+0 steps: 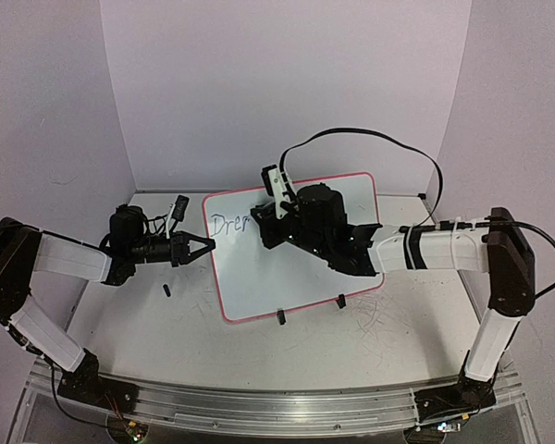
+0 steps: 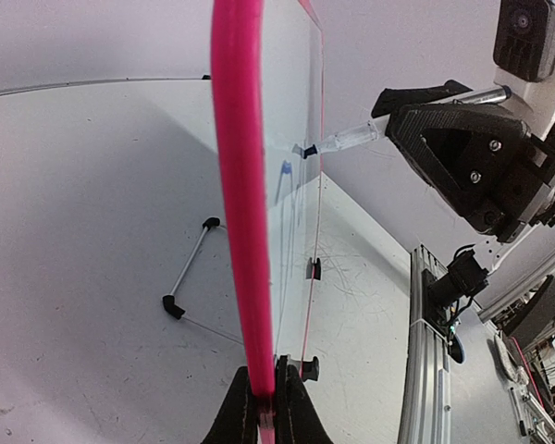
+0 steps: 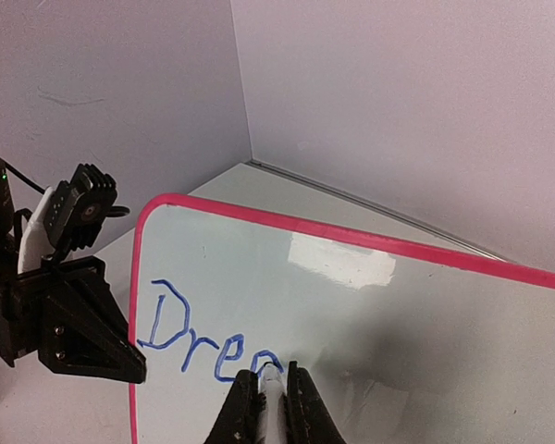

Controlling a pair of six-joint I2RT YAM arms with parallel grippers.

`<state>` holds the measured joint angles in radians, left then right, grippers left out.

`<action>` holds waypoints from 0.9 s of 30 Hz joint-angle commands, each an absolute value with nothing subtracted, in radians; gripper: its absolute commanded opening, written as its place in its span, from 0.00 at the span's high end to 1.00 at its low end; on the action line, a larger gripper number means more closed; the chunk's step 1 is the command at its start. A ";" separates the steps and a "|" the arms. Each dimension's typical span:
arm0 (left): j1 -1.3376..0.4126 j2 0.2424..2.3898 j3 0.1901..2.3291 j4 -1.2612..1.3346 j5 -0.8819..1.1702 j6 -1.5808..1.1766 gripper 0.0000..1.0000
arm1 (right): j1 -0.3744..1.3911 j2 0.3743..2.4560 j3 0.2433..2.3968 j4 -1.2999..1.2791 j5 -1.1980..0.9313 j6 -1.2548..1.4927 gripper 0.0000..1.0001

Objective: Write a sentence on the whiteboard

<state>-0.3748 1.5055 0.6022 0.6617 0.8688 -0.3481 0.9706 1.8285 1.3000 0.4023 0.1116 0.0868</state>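
Left claw (image 2: 262, 405) clamps the rim of the whiteboard (image 1: 287, 277), right claw (image 3: 270, 400) clamps a marker (image 2: 347, 141) (tip touching the board by blue lettering (image 3: 203, 333)).

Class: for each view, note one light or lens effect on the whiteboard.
Right wrist: bright glare on the whiteboard below its pink rim; left wrist: that rim, edge-on near the lens, looms thick; top external: blue writing small but legible.

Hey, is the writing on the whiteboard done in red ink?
No, the letters on the whiteboard are blue; only its rim is pink-red.
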 commanded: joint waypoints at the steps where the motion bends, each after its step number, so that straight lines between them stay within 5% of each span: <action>1: -0.382 1.488 0.640 0.666 0.860 -0.284 1.00 | 0.950 1.788 1.266 0.379 0.135 0.084 1.00; 11: -0.382 1.494 0.644 0.665 0.861 -0.285 1.00 | 0.950 1.736 1.235 0.372 0.132 0.075 1.00; 16: -0.382 1.490 0.637 0.664 0.856 -0.285 1.00 | 0.950 1.651 1.222 0.424 -0.034 0.081 1.00; 27: -0.382 1.486 0.638 0.662 0.858 -0.285 1.00 | 0.946 1.744 1.279 0.434 0.000 0.029 1.00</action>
<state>-0.3748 1.5047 0.6025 0.6613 0.8722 -0.3444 0.9474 1.7097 1.2176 0.4098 -0.0049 0.0547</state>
